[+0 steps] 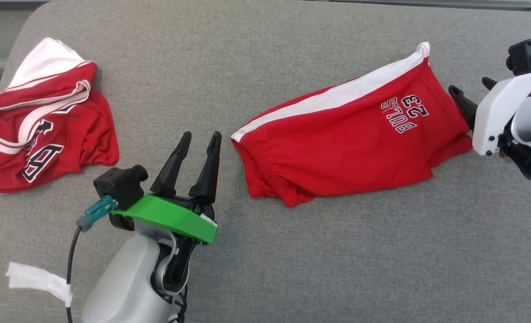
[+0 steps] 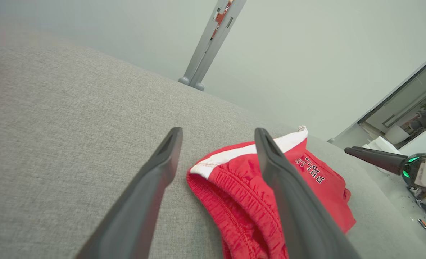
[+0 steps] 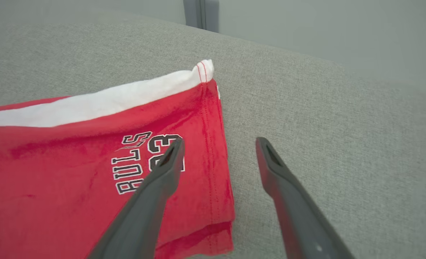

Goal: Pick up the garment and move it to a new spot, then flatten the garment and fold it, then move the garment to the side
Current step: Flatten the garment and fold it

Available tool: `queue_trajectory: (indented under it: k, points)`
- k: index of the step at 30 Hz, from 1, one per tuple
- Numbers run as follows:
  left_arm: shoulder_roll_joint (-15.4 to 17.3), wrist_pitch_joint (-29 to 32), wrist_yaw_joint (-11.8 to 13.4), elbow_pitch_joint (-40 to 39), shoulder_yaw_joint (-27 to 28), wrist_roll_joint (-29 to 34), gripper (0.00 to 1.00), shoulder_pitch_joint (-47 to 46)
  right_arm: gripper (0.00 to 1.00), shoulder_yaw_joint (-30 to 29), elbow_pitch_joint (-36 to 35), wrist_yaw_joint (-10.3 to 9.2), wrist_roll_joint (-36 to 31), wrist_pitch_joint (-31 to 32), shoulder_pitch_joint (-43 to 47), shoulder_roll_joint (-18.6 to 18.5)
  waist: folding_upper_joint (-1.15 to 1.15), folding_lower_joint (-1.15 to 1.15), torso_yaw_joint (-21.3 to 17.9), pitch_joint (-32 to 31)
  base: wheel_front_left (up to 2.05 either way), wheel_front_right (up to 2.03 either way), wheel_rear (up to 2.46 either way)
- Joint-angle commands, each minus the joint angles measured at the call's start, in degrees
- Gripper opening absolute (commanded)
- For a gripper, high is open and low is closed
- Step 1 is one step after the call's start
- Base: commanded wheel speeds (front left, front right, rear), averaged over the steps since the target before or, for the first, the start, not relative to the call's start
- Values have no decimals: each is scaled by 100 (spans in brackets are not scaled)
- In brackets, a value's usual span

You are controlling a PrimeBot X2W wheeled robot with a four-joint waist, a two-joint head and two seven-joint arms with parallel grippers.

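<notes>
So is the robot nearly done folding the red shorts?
Nearly. The red shorts look folded flat on the grey cushion. The left gripper and right gripper sit at either end, fingers open, holding nothing. Left to do: moving the shorts aside.

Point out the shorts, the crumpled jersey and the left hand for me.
shorts (image 1: pixel 350 148): head view, middle of the red front.
jersey (image 1: pixel 90 130): head view, red cloth on its right part.
left hand (image 1: pixel 201 135): head view, gap between its fingertips.
</notes>
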Motion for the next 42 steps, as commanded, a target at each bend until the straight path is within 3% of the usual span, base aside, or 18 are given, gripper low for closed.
queue_trajectory:
  k: [1,7,12,18,27,33,34,35,36,42]
  points:
    - [-33,-3,-26,-124,181,272,100,178,100,-60,8,-10,32,36,142,10,0,0,-21,-148,0,0,0]
    - [-293,-3,-26,-657,983,1490,100,714,100,-506,261,-10,21,128,279,105,0,0,150,-92,0,0,0]
    - [-501,-4,-27,-915,1452,2119,100,1059,100,-802,501,-10,-92,257,214,234,0,0,313,64,0,0,0]
    - [-562,-4,-27,-1187,1716,2483,100,1254,100,-1111,677,-10,-278,314,126,375,0,0,445,203,0,0,0]
    - [-573,-4,-27,-1322,1762,2466,100,1331,100,-1541,1309,-10,-736,222,184,757,0,0,614,324,0,0,0]
    - [-574,-4,-27,-1318,1829,2564,100,1364,100,-1447,1647,24,-778,314,308,1248,0,0,638,336,0,0,0]
    - [-573,-4,-27,-1309,1838,2577,100,1363,54,-1394,1679,25,-767,342,329,1294,0,0,631,335,0,0,0]
    - [-573,-4,-27,-1300,1847,2583,100,1362,31,-1354,1703,26,-764,352,344,1311,0,0,622,332,0,0,0]
    - [-573,-4,-27,-1287,1862,2588,100,1358,0,-1305,1725,26,-777,330,359,1314,0,0,610,327,0,0,0]
    - [-572,-4,-27,-1208,1947,2677,100,1305,0,-1411,1767,-14,-971,-125,266,1094,0,0,459,245,0,0,0]
